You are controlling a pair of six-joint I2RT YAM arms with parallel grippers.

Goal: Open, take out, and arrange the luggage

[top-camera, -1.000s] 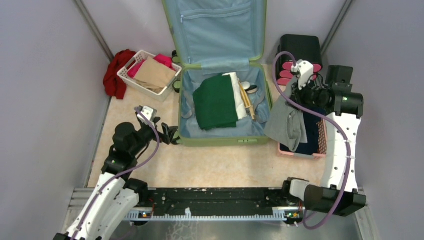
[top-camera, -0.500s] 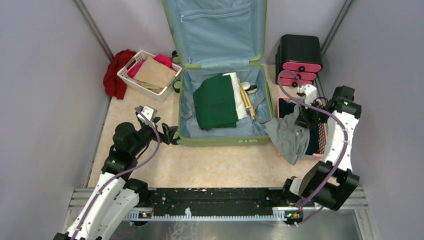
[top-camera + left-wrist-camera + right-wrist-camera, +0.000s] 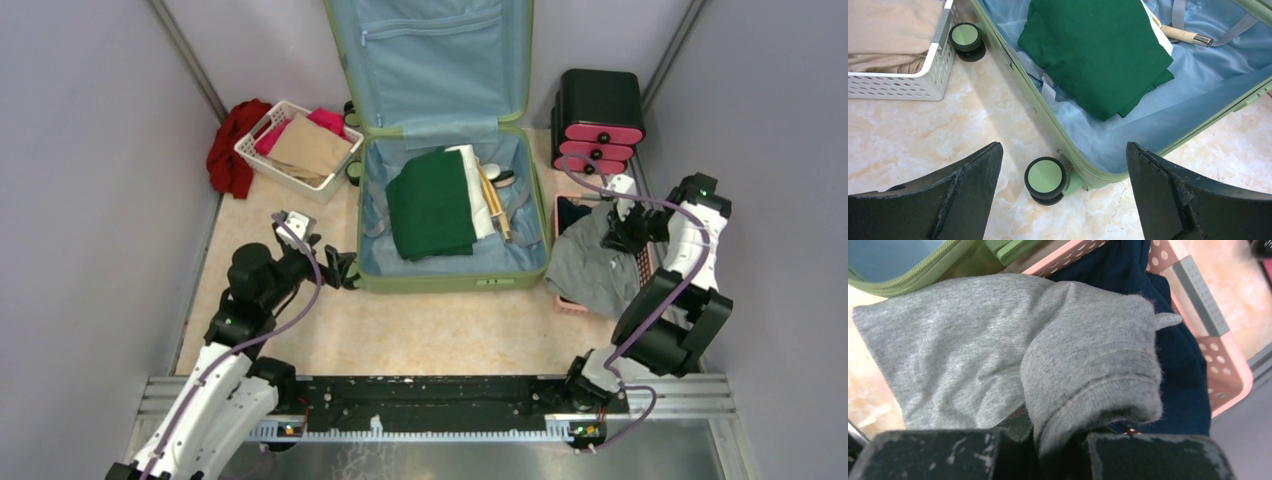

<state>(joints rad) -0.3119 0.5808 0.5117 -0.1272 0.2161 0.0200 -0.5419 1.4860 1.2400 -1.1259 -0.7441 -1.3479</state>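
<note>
The luggage [image 3: 440,70] lies open at the far centre of the table [image 3: 430,330]. Its lid stands upright against the back wall. The blue lining of both halves is exposed. The lower half holds a folded green garment [image 3: 432,205], with a white cloth [image 3: 478,190] just beside it on the right.

**Left arm.** The left gripper [image 3: 345,270] sits just outside the near left corner of the luggage. Its jaws are spread wide and hold nothing. In the left wrist view, the left gripper [image 3: 1063,150] frames one luggage wheel [image 3: 1045,179] and the corner of the shell. The green garment [image 3: 1098,50] lies beyond.

**Right arm.** The right gripper [image 3: 610,235] is positioned over the pink basket [image 3: 645,270], which stands to the right of the luggage. The jaws are clamped on a fold of a grey garment [image 3: 590,270]. In the right wrist view, the grey garment [image 3: 973,350] bunches between the fingers of the right gripper [image 3: 1058,450]. The rest of the garment drapes over the basket rim [image 3: 1218,360] toward the luggage. A navy garment [image 3: 1178,370] lies in the basket beneath it.

**Surroundings.** A white basket [image 3: 265,150] holding a tan cloth [image 3: 308,145] stands left of the luggage. A red cloth [image 3: 230,150] lies beside it. A black-and-pink drawer box [image 3: 598,110] stands behind the pink basket.
</note>
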